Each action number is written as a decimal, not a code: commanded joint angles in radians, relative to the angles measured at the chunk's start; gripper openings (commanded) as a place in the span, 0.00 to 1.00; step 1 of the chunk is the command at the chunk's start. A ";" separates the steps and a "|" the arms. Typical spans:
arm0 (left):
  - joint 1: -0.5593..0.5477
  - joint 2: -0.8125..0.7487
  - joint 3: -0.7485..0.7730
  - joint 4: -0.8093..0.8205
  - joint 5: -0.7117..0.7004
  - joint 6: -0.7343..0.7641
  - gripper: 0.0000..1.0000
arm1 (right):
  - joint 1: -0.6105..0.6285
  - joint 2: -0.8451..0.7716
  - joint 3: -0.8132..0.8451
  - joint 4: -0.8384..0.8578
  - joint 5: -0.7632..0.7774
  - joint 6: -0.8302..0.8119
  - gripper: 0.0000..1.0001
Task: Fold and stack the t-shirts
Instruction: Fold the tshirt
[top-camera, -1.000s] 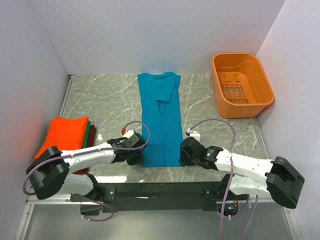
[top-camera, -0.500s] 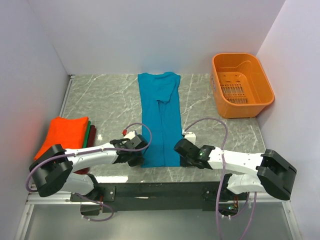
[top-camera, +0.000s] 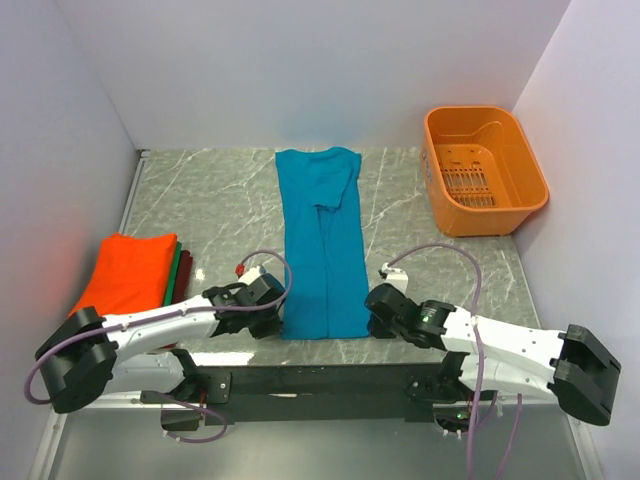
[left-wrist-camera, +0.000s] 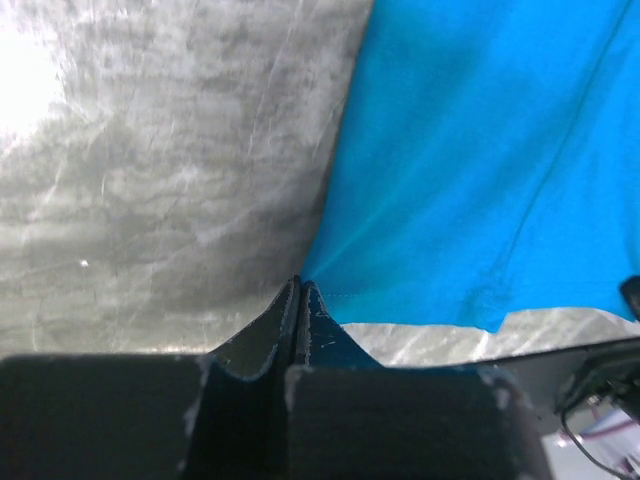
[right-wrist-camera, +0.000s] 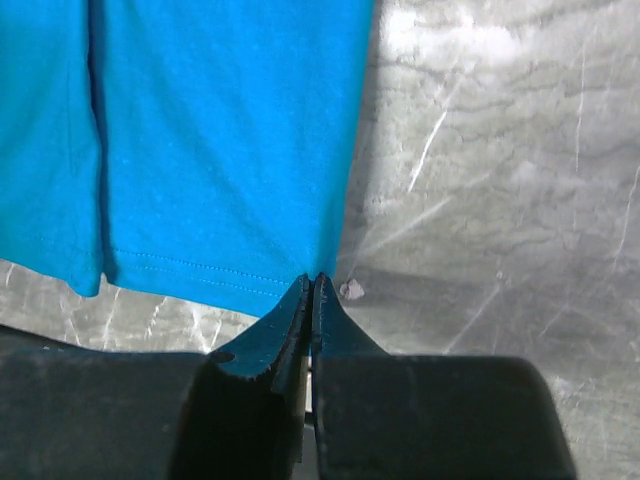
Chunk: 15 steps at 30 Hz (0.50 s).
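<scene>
A teal-blue t-shirt (top-camera: 320, 250) lies as a long narrow strip down the middle of the table, collar at the far end. My left gripper (top-camera: 279, 319) is shut on its near left hem corner. In the left wrist view the gripper (left-wrist-camera: 299, 285) pinches the cloth (left-wrist-camera: 480, 160), and creases fan out from the tips. My right gripper (top-camera: 369, 322) is shut on the near right hem corner. The right wrist view shows this gripper (right-wrist-camera: 311, 280) at the stitched hem (right-wrist-camera: 200, 130). Folded t-shirts are stacked at the left: orange (top-camera: 125, 272) on top, with green (top-camera: 174, 270) and dark red (top-camera: 185, 272) edges beneath.
An orange plastic basket (top-camera: 495, 215) stands at the back right against the wall. White walls close in the table on three sides. The black mounting rail (top-camera: 320, 380) runs along the near edge, just in front of both grippers. A small pale speck (right-wrist-camera: 351, 290) lies beside the right fingertips.
Both grippers have gone from partly open to shut on the teal shirt's near hem corners. The right arm has swung slightly right, and the hem now looks spread a little wider.
</scene>
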<state>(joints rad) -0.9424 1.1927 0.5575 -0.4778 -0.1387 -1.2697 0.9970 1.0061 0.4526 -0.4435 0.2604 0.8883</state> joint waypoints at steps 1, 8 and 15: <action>-0.006 -0.053 -0.018 -0.024 0.019 -0.033 0.01 | 0.003 -0.040 -0.026 -0.035 0.000 0.035 0.04; -0.077 -0.071 -0.056 -0.016 0.013 -0.097 0.01 | 0.009 -0.118 -0.090 -0.002 -0.049 0.058 0.03; -0.134 -0.079 -0.073 0.007 0.010 -0.157 0.01 | 0.026 -0.168 -0.129 0.006 -0.069 0.090 0.02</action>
<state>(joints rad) -1.0466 1.1378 0.4721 -0.4572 -0.1116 -1.3743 1.0065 0.8757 0.3244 -0.4274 0.1802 0.9535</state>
